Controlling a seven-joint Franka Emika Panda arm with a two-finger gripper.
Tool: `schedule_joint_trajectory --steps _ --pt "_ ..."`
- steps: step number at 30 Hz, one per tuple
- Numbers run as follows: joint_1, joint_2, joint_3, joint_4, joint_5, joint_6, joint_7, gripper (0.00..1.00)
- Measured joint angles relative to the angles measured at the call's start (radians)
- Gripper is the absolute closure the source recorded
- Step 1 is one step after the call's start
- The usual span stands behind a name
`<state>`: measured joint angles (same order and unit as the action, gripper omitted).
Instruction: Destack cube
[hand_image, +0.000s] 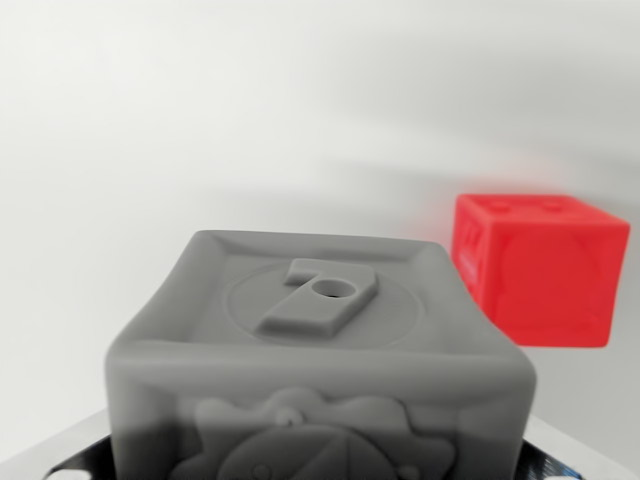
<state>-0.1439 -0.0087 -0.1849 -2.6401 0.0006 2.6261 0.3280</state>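
Grey cube (320, 365): soft-looking block with rounded edges, very near the camera, filling the lower middle of the wrist view and cut off by the bottom edge; top face carries a raised numeral 7 (318, 296) set inside a shallow circular ring, with a small round hole in the numeral's upper bar; near face shows a raised relief, a rounded scalloped figure, only partly in frame and too blurred to name; sides curve slightly inward.

Red cube (540, 268): same rounded style, farther off and to the right, well apart from the grey cube; resting on the white surface (150, 150); left face bears a faint relief that cannot be read; top face shows two small bumps; right face shows a shallow circle.

White surface: plain, pale, extending far into a blurred background; soft shadow band running across behind the red cube.

Gripper: dark and light slivers at the lower left (60, 460) and lower right corners, flanking the grey cube, probably the fingers; whether they clasp the cube or stand apart from it cannot be told.
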Motion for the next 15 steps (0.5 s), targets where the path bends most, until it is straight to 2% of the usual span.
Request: schedule_joint_trajectory --steps 15 --pt "0.025 -0.021 0.030 -0.024 -0.006 0.004 0.084 1.00"
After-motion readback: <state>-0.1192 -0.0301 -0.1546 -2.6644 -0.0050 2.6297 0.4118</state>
